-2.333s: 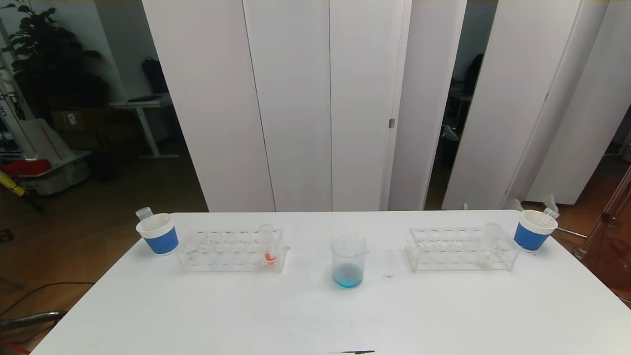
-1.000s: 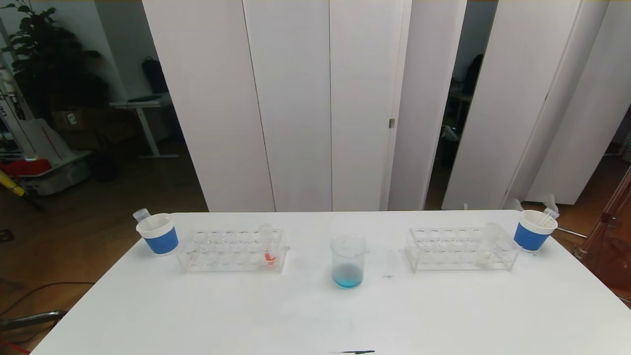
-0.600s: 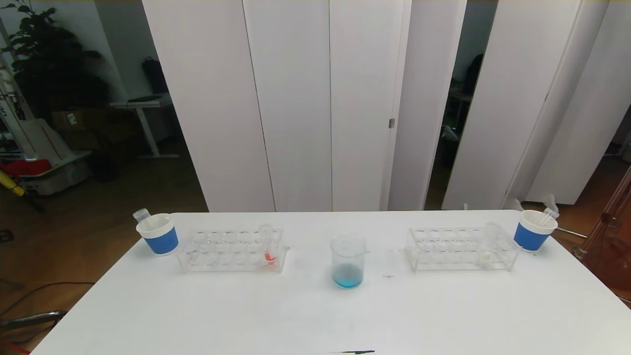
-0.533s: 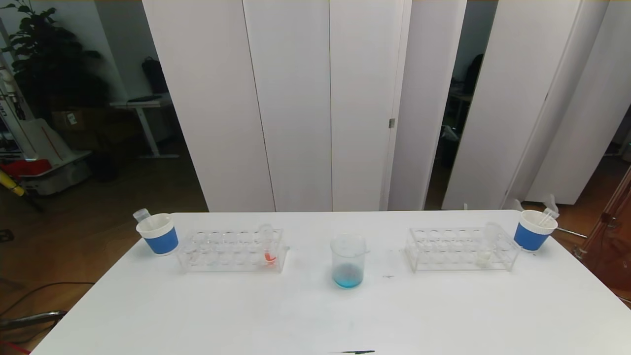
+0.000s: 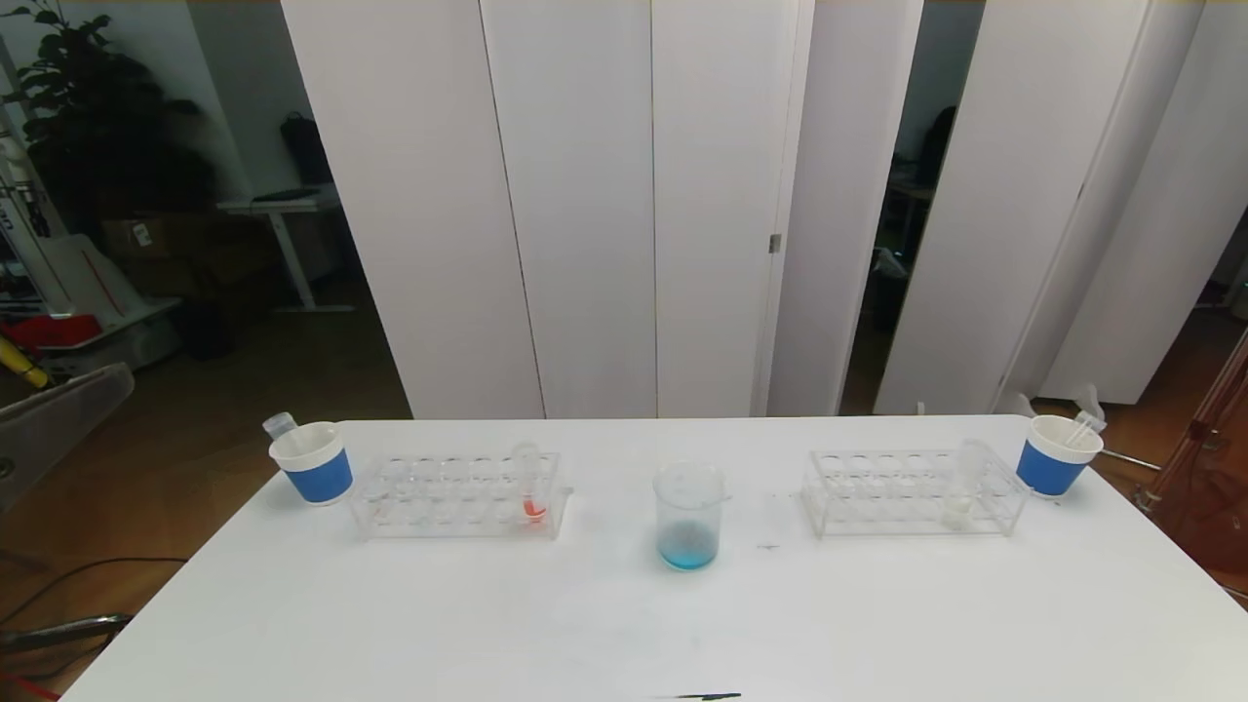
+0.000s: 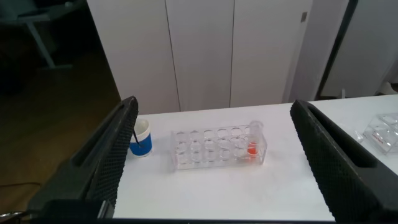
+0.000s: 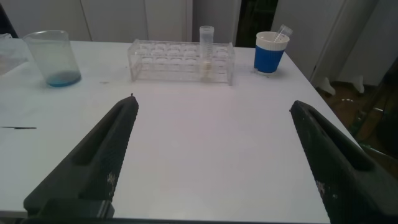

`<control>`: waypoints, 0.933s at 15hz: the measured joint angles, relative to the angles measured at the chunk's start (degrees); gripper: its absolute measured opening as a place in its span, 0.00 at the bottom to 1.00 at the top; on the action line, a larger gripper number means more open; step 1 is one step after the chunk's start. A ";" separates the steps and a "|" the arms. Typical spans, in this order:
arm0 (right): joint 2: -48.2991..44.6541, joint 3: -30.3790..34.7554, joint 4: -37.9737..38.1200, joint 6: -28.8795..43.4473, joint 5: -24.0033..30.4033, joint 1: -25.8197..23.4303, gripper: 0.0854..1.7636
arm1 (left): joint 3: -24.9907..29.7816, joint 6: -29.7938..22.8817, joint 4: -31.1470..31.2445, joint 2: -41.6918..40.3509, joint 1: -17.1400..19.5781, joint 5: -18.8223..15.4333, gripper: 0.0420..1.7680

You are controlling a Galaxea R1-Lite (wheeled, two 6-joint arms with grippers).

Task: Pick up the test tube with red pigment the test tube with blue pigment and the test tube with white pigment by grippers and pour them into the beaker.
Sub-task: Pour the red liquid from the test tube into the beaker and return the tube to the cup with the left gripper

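Note:
The clear beaker (image 5: 688, 515) stands mid-table with blue pigment at its bottom; it also shows in the right wrist view (image 7: 55, 57). The red-pigment tube (image 5: 531, 485) stands upright in the left rack (image 5: 458, 494), also seen in the left wrist view (image 6: 254, 142). The white-pigment tube (image 5: 965, 483) stands in the right rack (image 5: 912, 490), also seen in the right wrist view (image 7: 206, 53). No tube holding blue pigment shows. My left gripper (image 6: 213, 104) is open and empty, well short of the left rack. My right gripper (image 7: 214, 103) is open and empty, held back at the near edge of the table.
A blue-and-white paper cup (image 5: 313, 462) with an empty tube leaning in it stands left of the left rack. Another cup (image 5: 1056, 455) with a tube stands right of the right rack. A grey part of my left arm (image 5: 58, 419) shows at the far left, off the table.
A grey part of my left arm has come into the head view at the far left edge. The tubes, racks, cups and beaker have not moved.

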 joint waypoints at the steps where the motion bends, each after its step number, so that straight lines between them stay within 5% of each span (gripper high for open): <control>1: 0.00 0.00 0.02 0.00 0.00 0.00 0.99 | -0.72 -0.76 -0.72 3.00 -0.35 -0.07 0.99; 6: 0.00 0.00 0.00 0.02 0.02 0.00 0.99 | -0.48 -1.50 -9.65 15.37 -4.44 0.00 0.99; 14: 0.00 0.00 0.00 0.02 0.00 0.00 0.99 | 8.87 -6.17 -24.17 28.99 -15.10 0.37 0.99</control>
